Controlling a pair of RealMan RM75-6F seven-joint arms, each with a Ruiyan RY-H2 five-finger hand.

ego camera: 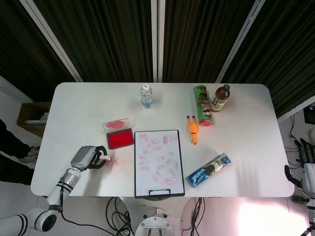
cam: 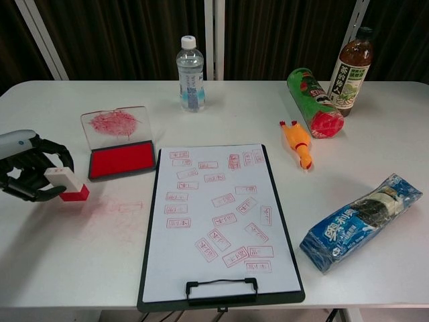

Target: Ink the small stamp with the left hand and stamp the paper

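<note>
The small stamp (cam: 67,185), a white block with a red base, is pinched in my left hand (cam: 28,176) at the table's left front; its base sits low on or just above the red-smudged tabletop. The same left hand (ego camera: 84,157) and stamp (ego camera: 106,158) show in the head view, left of the clipboard. The open red ink pad (cam: 123,159) lies right of the hand, its stained clear lid (cam: 115,122) behind it. The paper (cam: 218,215) on the black clipboard carries several red stamp marks. My right hand (ego camera: 306,164) hangs off the table's right side, fingers apart, holding nothing.
A water bottle (cam: 190,74) stands at the back centre. A green chip can (cam: 311,95), a tea bottle (cam: 350,72) and a rubber chicken (cam: 298,143) are at the back right. A blue snack pack (cam: 362,221) lies right of the clipboard.
</note>
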